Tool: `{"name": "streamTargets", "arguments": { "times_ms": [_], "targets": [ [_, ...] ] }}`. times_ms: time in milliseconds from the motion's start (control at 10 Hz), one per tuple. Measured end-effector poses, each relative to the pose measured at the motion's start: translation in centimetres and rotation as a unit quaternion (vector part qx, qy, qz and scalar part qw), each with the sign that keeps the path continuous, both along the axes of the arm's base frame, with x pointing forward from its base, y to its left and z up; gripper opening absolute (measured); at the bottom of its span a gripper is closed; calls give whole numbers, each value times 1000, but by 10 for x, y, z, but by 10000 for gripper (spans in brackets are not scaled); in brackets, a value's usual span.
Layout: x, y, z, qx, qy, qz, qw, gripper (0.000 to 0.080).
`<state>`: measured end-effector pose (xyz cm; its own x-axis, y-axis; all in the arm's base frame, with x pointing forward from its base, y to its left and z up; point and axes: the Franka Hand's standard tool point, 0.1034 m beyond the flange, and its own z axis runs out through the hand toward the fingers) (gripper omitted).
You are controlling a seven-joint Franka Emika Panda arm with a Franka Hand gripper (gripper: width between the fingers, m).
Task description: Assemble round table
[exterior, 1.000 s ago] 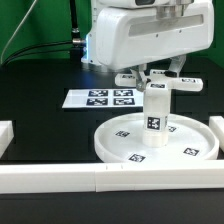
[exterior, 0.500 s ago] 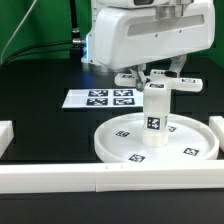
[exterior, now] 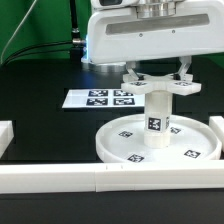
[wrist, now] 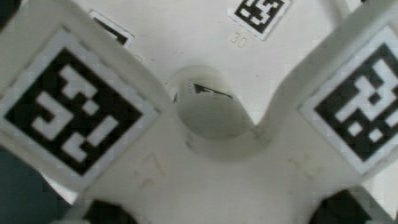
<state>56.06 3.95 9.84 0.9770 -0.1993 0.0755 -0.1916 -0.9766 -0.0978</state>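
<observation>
Black tabletop, white border rails (exterior: 60,178) along the near edge, marker board (exterior: 103,98) behind. In the exterior view the gripper (exterior: 160,76) holds the cross-shaped piece (exterior: 160,83) level, jaws narrow on it, directly above the cylinder post (exterior: 156,118), which stands upright, long axis vertical, on the round disc (exterior: 158,143) below. If the cross comes down off-centre or tilted, it could jam or tip the post.

In the wrist view, tagged arms of the cross-shaped piece (wrist: 214,120) fill the frame; fingertips show at the bottom left and right.
</observation>
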Motion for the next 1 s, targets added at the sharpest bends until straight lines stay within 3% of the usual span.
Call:
{"name": "streamTargets", "arguments": {
  "times_ms": [200,800,1000],
  "targets": [
    [0,0,0,16,7,-122,992,446],
    [0,0,-1,38,21,-271,962,446],
    [0,-2,-1,62,27,-369,927,446]
  ]
}}
